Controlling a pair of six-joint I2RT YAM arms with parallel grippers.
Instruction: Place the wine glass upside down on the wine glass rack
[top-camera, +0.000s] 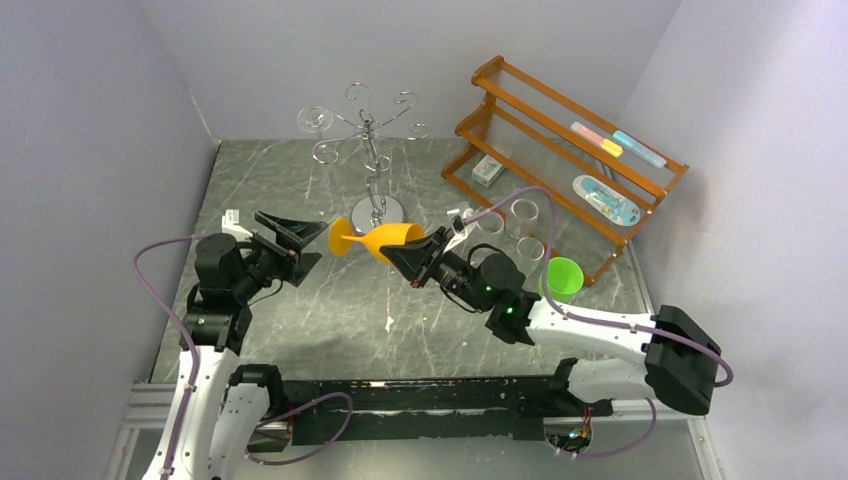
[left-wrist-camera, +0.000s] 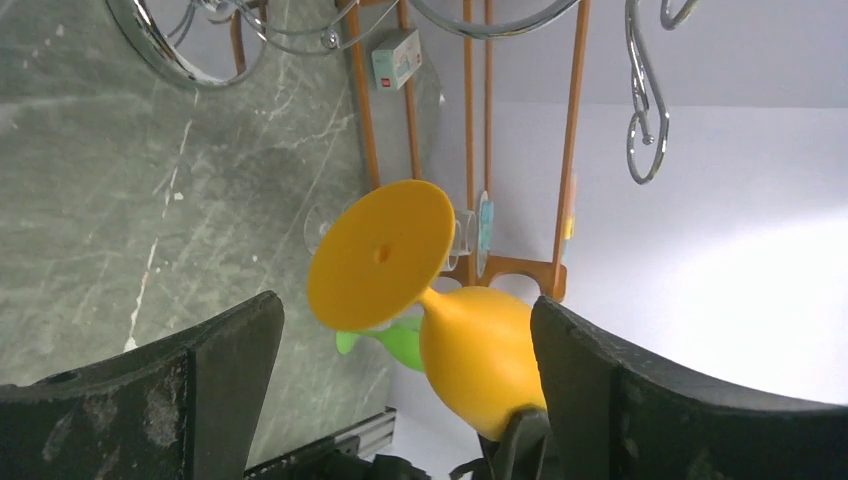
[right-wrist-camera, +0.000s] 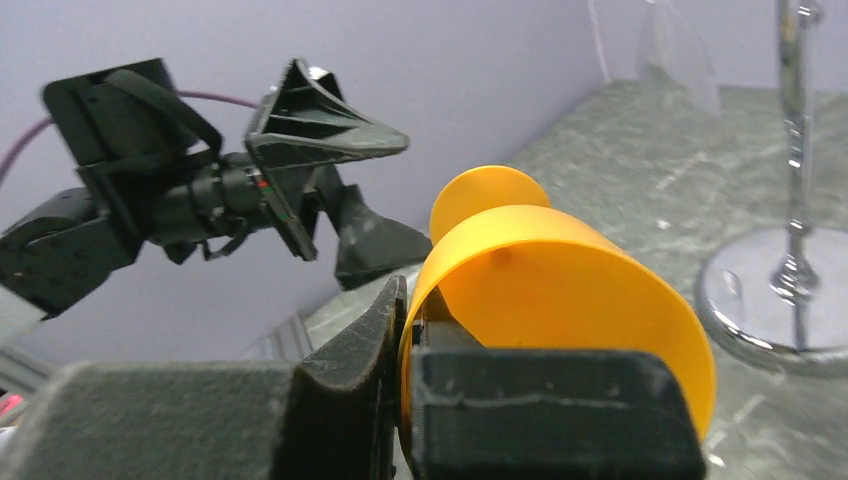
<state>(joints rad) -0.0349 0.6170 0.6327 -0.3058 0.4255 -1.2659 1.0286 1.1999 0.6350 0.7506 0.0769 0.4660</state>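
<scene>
An orange wine glass (top-camera: 385, 240) lies on its side in the air, its round foot (left-wrist-camera: 380, 255) pointing left. My right gripper (top-camera: 408, 257) is shut on the rim of its bowl (right-wrist-camera: 540, 280), one finger inside and one outside. My left gripper (top-camera: 312, 248) stands open just left of the foot, its fingertips still short of the glass. The chrome wine glass rack (top-camera: 370, 140) stands behind the glass at the back of the table, its mirrored base (right-wrist-camera: 770, 300) close by.
An orange-brown wooden shelf (top-camera: 560, 150) with small packets stands at the back right. In front of it are clear glasses (top-camera: 522, 215) and a green cup (top-camera: 563, 278). Grey walls close in on the left, the back and the right.
</scene>
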